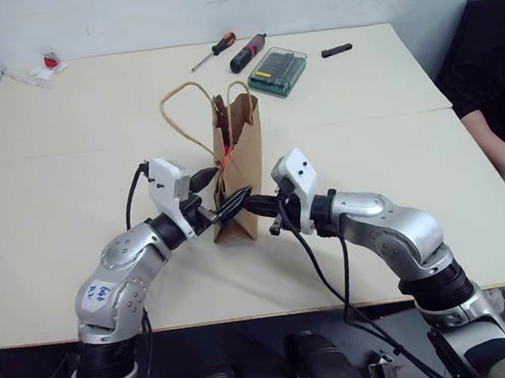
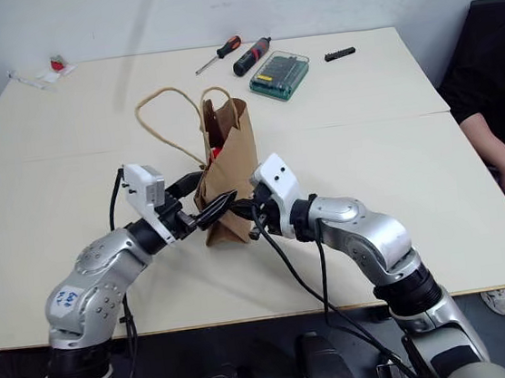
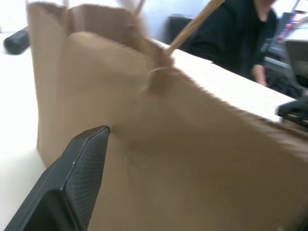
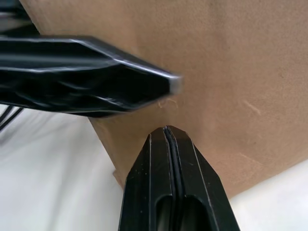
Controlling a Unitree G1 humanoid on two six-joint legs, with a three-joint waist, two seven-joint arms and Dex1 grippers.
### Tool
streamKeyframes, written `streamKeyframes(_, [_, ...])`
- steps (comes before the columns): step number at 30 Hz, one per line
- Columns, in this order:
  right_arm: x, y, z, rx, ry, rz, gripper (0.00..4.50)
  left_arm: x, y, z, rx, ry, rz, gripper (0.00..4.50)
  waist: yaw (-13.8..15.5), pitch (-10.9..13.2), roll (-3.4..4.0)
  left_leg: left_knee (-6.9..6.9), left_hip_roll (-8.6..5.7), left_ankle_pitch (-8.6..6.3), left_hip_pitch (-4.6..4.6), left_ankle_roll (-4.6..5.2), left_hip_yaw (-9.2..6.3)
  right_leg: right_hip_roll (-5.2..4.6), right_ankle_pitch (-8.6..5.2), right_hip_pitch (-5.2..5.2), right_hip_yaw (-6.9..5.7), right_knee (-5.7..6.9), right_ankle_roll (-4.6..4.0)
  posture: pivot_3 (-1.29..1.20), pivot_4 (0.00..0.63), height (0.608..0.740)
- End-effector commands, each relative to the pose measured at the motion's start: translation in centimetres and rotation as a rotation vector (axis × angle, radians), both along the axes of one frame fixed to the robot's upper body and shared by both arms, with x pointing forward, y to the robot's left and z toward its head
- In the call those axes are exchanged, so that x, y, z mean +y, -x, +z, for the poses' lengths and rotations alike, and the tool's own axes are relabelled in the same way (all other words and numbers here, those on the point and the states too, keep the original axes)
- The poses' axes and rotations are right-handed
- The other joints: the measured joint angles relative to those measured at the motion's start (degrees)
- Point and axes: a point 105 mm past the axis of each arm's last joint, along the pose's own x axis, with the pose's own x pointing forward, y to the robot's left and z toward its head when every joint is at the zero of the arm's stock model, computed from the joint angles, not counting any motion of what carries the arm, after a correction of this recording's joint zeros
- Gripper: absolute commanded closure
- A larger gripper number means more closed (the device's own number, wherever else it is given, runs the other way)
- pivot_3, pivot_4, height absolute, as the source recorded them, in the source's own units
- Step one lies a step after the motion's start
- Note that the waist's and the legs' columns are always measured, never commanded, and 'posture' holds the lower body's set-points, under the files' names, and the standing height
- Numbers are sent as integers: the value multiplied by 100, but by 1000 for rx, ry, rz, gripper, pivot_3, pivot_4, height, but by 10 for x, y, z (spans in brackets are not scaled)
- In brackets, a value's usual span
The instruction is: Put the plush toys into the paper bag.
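The left gripper (image 1: 219, 194) stands wide open at the near left face of the paper bag (image 1: 248, 167); one black finger (image 3: 79, 163) lies against the brown paper and the other reaches across the bag's near edge, so the bag sits between them with nothing pinched. The right gripper (image 1: 256, 205) is closed tight, its two fingers (image 4: 169, 168) pressed together and empty, their tip at the bag's lower near face, just beside the left gripper's lower finger.

The bag stands upright near the middle of the table (image 1: 55, 220), mouth open, its two tan cord handles (image 1: 182, 115) looping up and toward the left. Something red (image 1: 229, 158) shows inside the mouth; whether it is a plush toy cannot be told.

Toward the far edge, well apart from the bag, lie a green transparent box (image 1: 277, 70), a black tool (image 1: 248, 53) with a red band, a screwdriver (image 1: 213, 51) and a small black piece (image 1: 336, 50). At the far left corner is a clear wrapper with a red bit (image 1: 45, 68). A person in black (image 1: 491, 80) sits at the right edge.

The left half and the near right of the table lie bare around both arms.
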Motion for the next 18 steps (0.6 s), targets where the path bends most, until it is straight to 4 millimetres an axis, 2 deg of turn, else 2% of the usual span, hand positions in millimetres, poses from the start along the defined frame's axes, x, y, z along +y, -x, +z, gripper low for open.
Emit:
streamKeyframes(1, [-3, 1, 11, -56, -20, 7, 4500, -8, -1, 12, -66, 4, -6, 602, 0, 0, 0, 0, 0, 0, -1, 0, 0, 0, 0, -1, 0, 0, 0, 0, 150, 740])
streamKeyframes(7, [-20, 14, 18, -87, -43, 1, 4500, -5, -6, 10, -59, -7, -46, 2574, 5, 0, 0, 0, 1, 0, -1, 0, 0, 0, 0, -2, -1, 1, 0, 0, 150, 740])
streamKeyframes(10, [-39, 22, 28, -119, -59, -25, 4500, -5, -2, 11, -41, 10, -141, 3549, 17, 0, 0, 0, -1, 0, -2, 0, 0, -1, 0, -2, -3, 1, 0, 0, 150, 740])
streamKeyframes(13, [-71, 36, 41, -164, -42, -74, 4500, -10, 8, 17, -48, 27, -327, 4479, 46, 0, -1, 0, -1, 0, -1, 0, 0, -1, 0, -1, -3, 1, 0, 0, 150, 740])
streamKeyframes(14, [-82, 42, 45, -171, -34, -87, 4500, -12, 11, 19, -44, 23, -393, 4479, 74, 0, -1, -1, -1, 0, -1, 0, -1, 0, 0, 0, -5, -1, 0, 0, 150, 740])
streamKeyframes(16, [-105, 59, 56, -167, -24, -95, 4136, -18, 16, 22, -30, 7, -538, 4500, 146, 0, 0, 0, -4, 0, -4, 0, -1, -1, 0, -1, -6, -2, 0, 0, 150, 740])
streamKeyframes(18, [-125, 81, 63, -153, 19, -78, 3549, -27, 18, 24, -18, -14, -676, 4500, 180, 1, 1, 2, -6, -1, -2, 1, -3, 0, 0, 5, -8, -5, 1, 0, 150, 740])
